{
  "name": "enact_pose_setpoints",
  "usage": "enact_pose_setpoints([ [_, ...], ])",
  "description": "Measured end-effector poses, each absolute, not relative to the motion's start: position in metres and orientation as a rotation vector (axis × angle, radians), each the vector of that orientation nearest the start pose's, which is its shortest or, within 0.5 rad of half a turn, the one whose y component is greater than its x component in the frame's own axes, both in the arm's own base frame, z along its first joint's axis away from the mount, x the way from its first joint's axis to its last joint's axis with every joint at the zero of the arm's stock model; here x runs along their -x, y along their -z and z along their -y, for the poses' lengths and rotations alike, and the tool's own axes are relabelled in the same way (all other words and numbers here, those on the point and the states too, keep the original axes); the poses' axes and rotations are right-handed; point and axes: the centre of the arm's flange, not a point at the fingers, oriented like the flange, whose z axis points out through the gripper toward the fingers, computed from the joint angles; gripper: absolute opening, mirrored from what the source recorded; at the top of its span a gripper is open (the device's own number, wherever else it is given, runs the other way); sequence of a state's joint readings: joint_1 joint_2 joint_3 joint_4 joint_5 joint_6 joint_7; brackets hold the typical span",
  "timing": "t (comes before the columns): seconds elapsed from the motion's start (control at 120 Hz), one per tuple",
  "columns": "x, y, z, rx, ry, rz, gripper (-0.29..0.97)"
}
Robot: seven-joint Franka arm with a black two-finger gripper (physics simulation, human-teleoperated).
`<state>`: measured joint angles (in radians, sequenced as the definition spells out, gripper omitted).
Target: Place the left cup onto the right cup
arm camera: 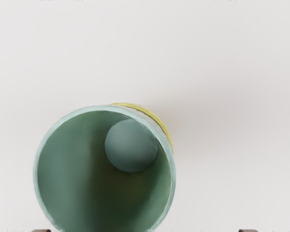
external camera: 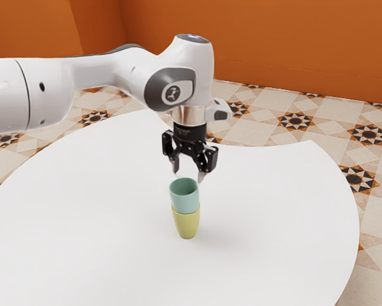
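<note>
A teal cup [external camera: 183, 195] sits nested in a yellow cup [external camera: 186, 223] near the middle of the round white table [external camera: 82, 229]. Both stand upright, the teal one leaning slightly. My gripper [external camera: 188, 173] hangs just above the teal cup's rim, fingers apart and touching nothing. From the hand camera I look straight down into the teal cup [arm camera: 101, 174], and a sliver of the yellow cup's rim [arm camera: 157, 121] shows behind it.
The table's edge curves off at the exterior view's right, over a patterned tile floor [external camera: 318, 127]. Orange walls [external camera: 273, 32] stand behind. My white arm comes in from the upper left.
</note>
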<state>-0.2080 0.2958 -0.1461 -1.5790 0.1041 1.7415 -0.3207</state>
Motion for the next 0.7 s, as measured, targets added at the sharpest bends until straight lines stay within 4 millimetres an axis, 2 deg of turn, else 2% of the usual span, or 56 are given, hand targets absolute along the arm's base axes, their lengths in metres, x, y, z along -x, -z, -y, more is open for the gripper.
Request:
enact_pose_setpoints([
  [0.258, -0.593, -0.486, 0.189, 3.028, -0.113, -0.066, 0.63],
  [0.7, -0.584, -0.516, 0.151, 3.023, -0.086, -0.067, 0.67],
])
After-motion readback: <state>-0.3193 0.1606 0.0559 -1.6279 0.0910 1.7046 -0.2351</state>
